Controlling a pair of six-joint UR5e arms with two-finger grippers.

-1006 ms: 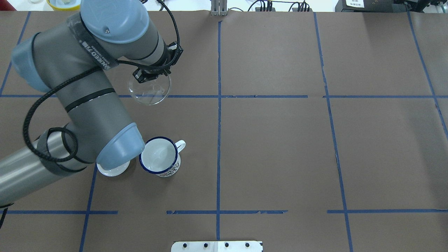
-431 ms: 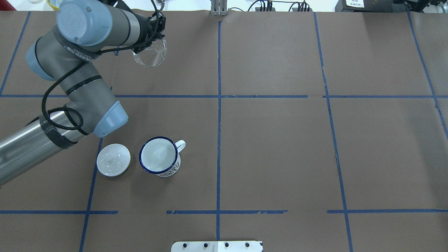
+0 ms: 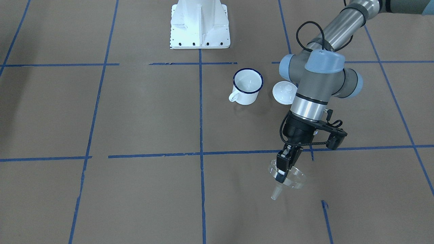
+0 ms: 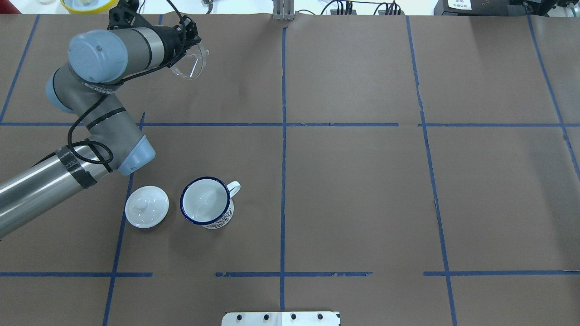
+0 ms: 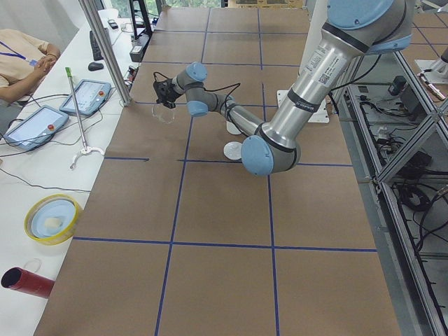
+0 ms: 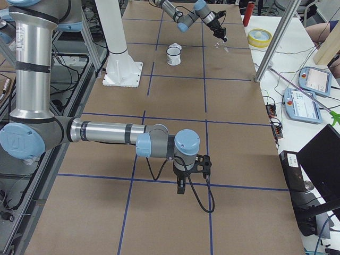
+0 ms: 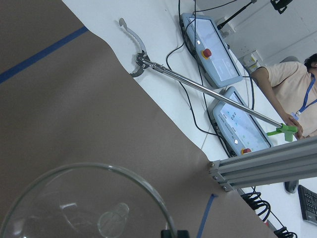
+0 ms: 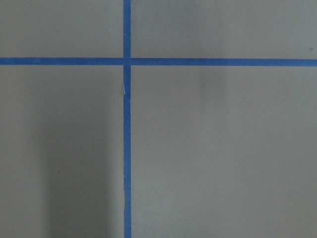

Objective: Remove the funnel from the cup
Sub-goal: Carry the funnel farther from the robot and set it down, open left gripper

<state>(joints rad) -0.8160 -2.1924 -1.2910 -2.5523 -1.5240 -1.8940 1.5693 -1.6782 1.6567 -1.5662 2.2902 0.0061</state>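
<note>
- Funnel (image 3: 294, 179) is out of the cup (image 3: 248, 86) and well apart from it. It's near the table's far edge on the robot's left, held tilted, spout slanting down, well above the paper.
- Cup stands upright and empty, lid (image 4: 147, 206) just beside it.
- Step in hand, as I judge it: set the funnel down. Lower till the spout or rim nearly touches the table (image 4: 362, 181), level it a bit, then let go. It's light & round, so it prob. rolls if dropped from a tilt. Stay clear of the edge.
- Left gripper (image 3: 282, 171): fingers pinched on the funnel's rim, gap no wider than the plastic wall.
- Right gripper (image 6: 180, 187): hangs over bare paper, seen only from the side — can't tell if it's spread or closed.
</note>
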